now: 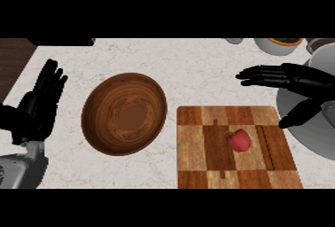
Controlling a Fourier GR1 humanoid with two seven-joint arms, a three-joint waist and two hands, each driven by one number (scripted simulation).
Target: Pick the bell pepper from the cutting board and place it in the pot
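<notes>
My right hand (291,78), spread wide beyond the cutting board's (196,155) far right corner, is in the reach step and must next descend onto the bell pepper (239,140) lying near board centre.

No text, label, brand, number or sign can be read anywhere in the head view.
</notes>
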